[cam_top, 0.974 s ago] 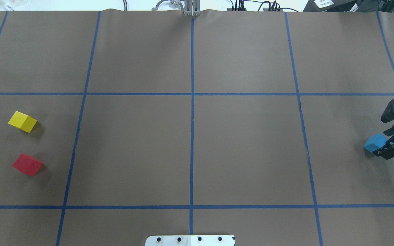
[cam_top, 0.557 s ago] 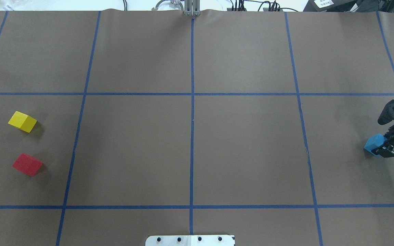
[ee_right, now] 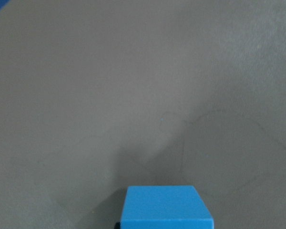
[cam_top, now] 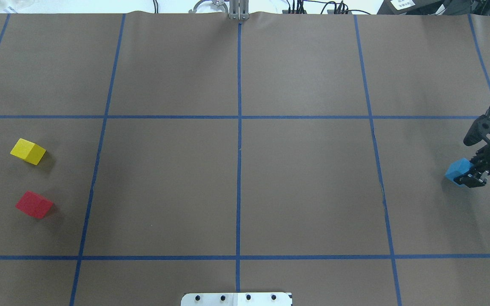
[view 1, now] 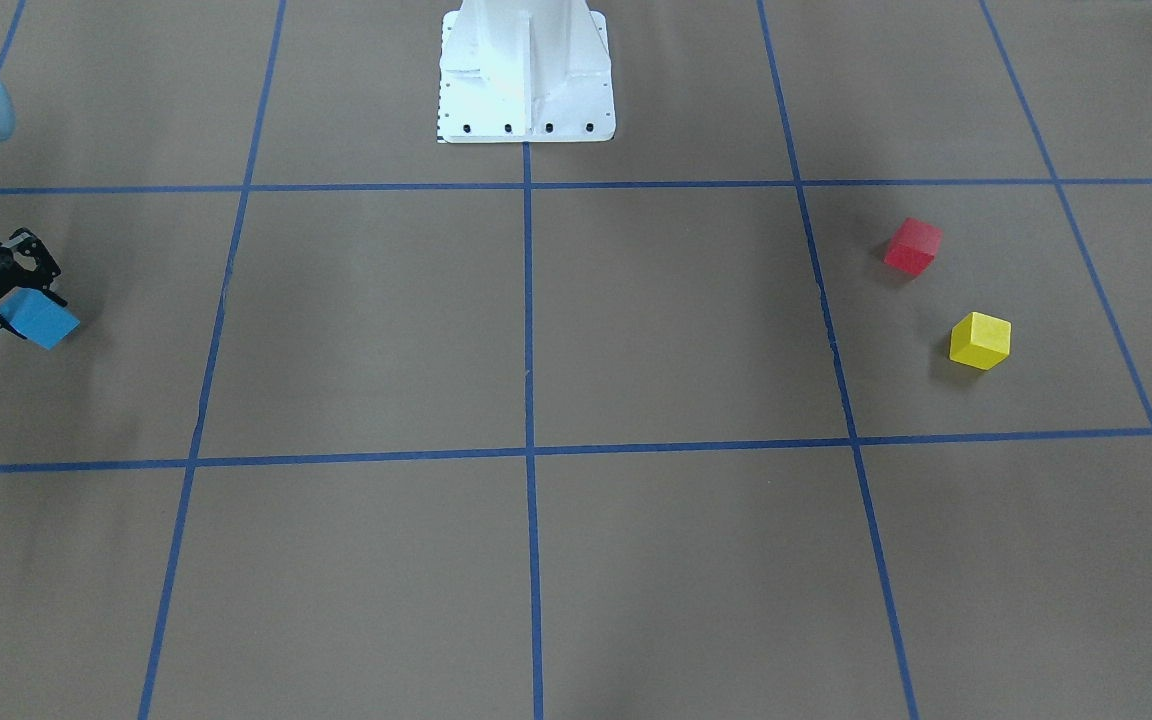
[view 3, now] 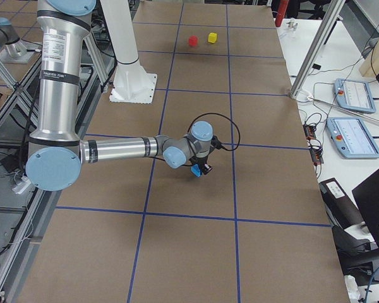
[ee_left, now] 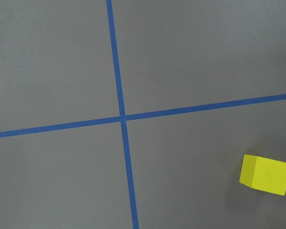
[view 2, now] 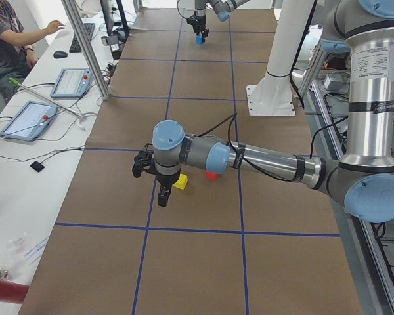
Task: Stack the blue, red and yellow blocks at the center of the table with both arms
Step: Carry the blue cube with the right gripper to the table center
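The blue block is held just above the table at its far right, with my right gripper shut on it. The front-facing view shows that same blue block between the fingers of my right gripper, and it fills the bottom edge of the right wrist view. The yellow block and the red block lie apart at the far left. My left gripper shows only in the exterior left view, hanging beside the yellow block; I cannot tell its state.
The white pedestal base stands at the robot's edge, on the centre line. An aluminium post, tablets and a seated person are on the operators' side, off the brown surface.
My right gripper has carried the blue block a little toward the table's centre and slightly farther from the robot. The yellow and red blocks have not moved.
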